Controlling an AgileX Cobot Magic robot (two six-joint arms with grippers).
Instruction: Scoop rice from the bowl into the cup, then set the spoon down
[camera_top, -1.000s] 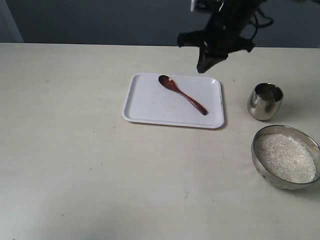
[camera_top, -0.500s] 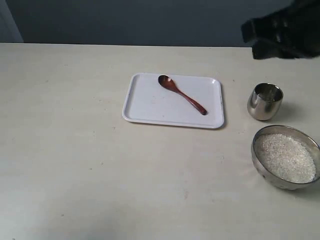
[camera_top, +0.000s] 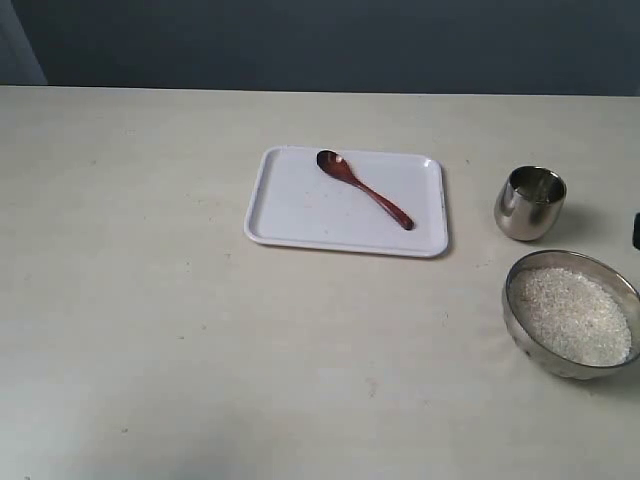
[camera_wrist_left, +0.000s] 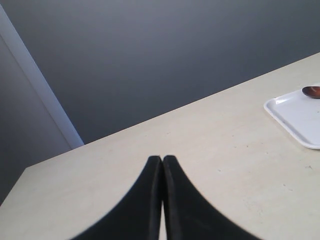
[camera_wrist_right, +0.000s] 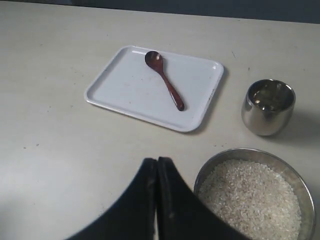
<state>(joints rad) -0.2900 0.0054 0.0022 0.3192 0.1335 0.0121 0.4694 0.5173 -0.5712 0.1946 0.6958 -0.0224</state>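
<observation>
Two grippers, the left gripper (camera_wrist_left: 161, 160) and right gripper (camera_wrist_right: 156, 162), are each pinched together on nothing. The spoon (camera_top: 365, 188) lies inside the white tray (camera_top: 295, 210), clear of its rims. The cup (camera_top: 530, 203) stands at the tray's 3 o'clock and the bowl (camera_top: 522, 343) of rice (camera_top: 575, 315) at 4. The beige table (camera_top: 150, 330) runs bare from 6 to 9, with a dark wall (camera_top: 300, 40) at 12.

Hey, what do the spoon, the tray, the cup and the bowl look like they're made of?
Spoon: looks like wood, reddish-brown with a glossy, lacquered sheen.
Tray: probably plastic, plain white and smooth with rounded corners; it could be melamine.
Cup and bowl: metal, likely polished steel, since both walls reflect their surroundings like mirrors.
</observation>
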